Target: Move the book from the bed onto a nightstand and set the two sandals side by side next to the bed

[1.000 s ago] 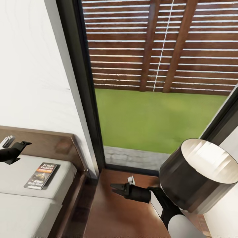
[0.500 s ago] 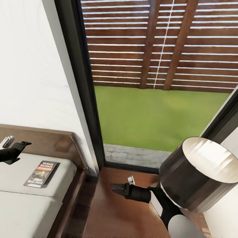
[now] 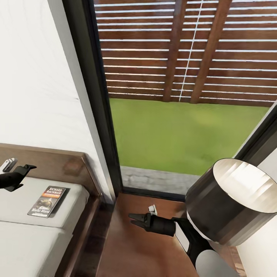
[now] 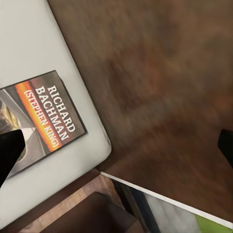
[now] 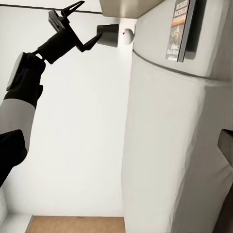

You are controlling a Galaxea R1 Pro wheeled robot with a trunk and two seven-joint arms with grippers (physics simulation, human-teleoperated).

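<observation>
Two grippers open, book on the bed

My left gripper (image 3: 24,173) hangs over the bed (image 3: 23,238), jaws spread wide and empty, beside the headboard (image 3: 57,165); the book (image 3: 46,201) lies flat on the grey mattress near its corner, cover up, apart from my fingers; my right gripper (image 3: 135,220) hovers above the nightstand (image 3: 134,250) by the lamp (image 3: 227,204), jaws parted, holding nothing; the window (image 3: 184,96) shows fence and grass.

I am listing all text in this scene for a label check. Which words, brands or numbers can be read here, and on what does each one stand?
"RICHARD BACHMAN": white letters on the dark cover of the thin paperback book lying on the pale grey mattress.
"(STEPHEN KING)": on the book's orange strip.
Lower cover print, seen from the head: too small to read.
</observation>
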